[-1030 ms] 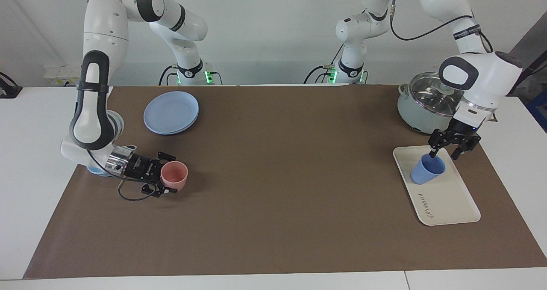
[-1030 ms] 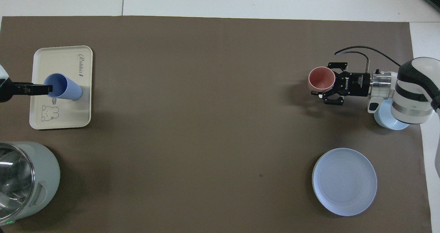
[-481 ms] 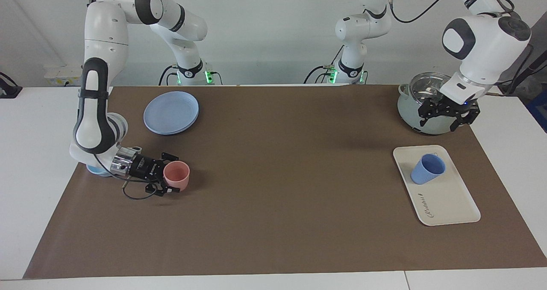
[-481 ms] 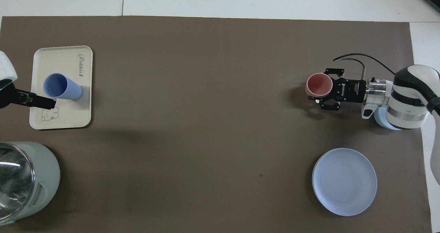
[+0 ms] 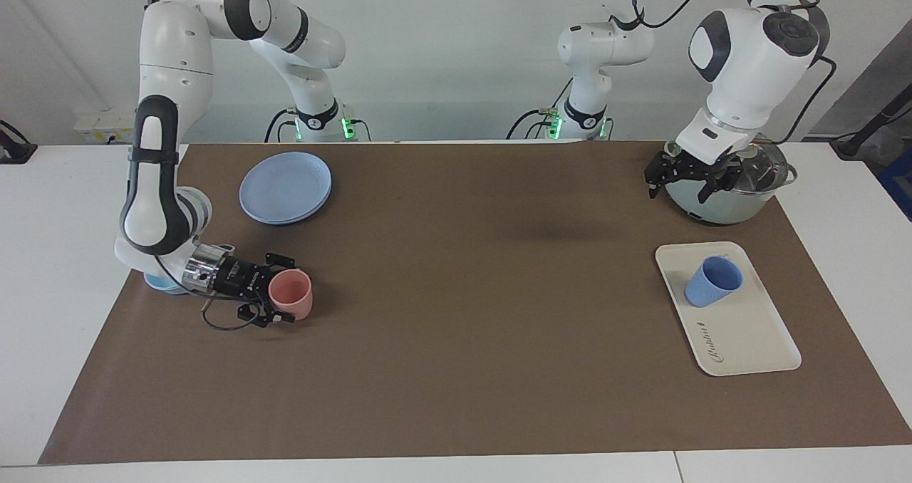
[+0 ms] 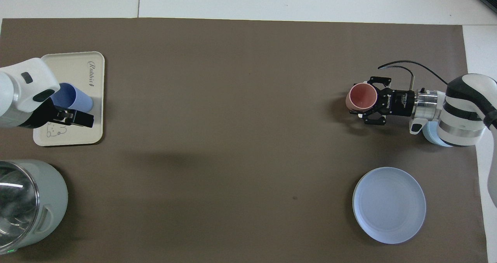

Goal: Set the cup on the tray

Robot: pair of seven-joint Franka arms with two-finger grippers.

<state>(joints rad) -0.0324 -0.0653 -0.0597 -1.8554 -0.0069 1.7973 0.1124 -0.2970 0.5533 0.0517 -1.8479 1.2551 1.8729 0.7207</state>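
Left pincer [image 5: 680,184]: spread wide, empty, high over tray, clear of cup [image 5: 712,281] so nothing tips.
Cup: upright on tray [image 5: 748,340], toward the robots' end; placement judged complete.
Right pincer [image 5: 285,292]: low over counter [image 5: 463,291], opening around pink cup [image 5: 292,294], apparently letting go.

A: The cup [image 5: 714,281] looks like matt plastic, finely ribbed; the tray [image 5: 748,330] smooth and slightly satin.

B: And the pot [image 5: 719,201]?

A: Its lid is glossy, the body smooth; the mat [image 5: 456,326] is matt brown.
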